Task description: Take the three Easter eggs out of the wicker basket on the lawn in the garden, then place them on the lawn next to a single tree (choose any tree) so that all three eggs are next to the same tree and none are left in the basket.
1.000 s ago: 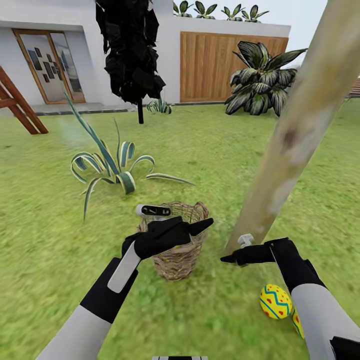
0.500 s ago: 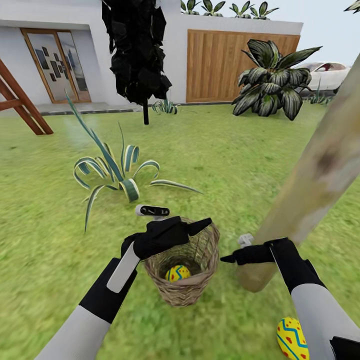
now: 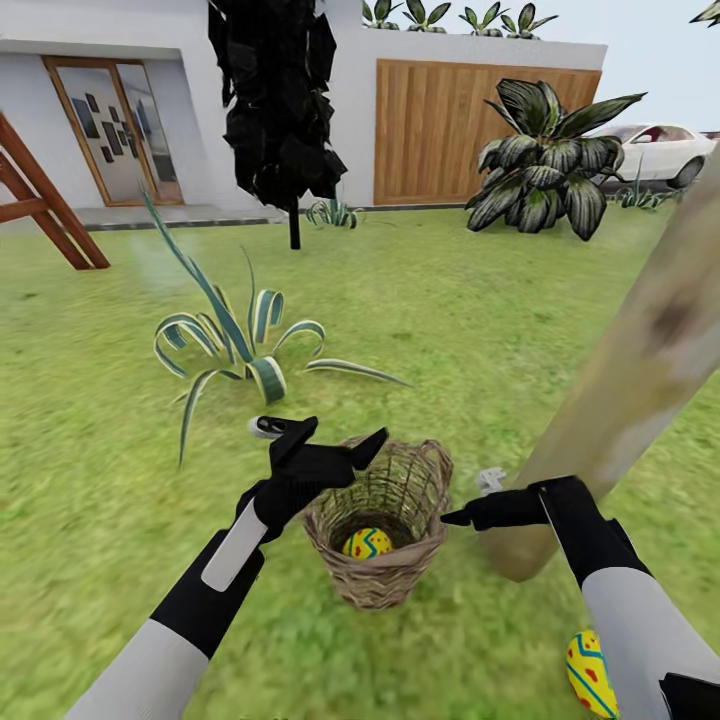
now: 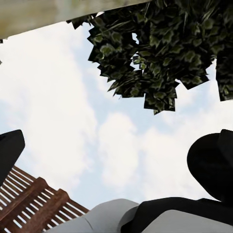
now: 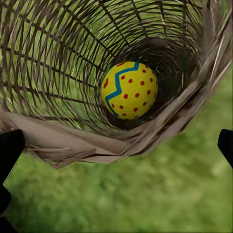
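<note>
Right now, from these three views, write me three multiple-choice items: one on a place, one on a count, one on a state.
1. Where does the egg lie that the right wrist view shows?
A. On the grass beside the agave
B. At the bottom of the wicker basket
C. Between the left gripper's fingers

2. How many eggs can be seen inside the basket?
A. One
B. Two
C. Three

3. How does the right gripper stand?
A. Shut on an egg
B. Shut on the basket's rim
C. Open, holding nothing

Key: 1 B, the egg sits deep inside the woven wall. 2 A, a single yellow egg shows there in the head view, while another egg lies on the lawn near the tree. 3 C, its two fingertips sit far apart in the right wrist view, with only basket and grass between them.
</note>
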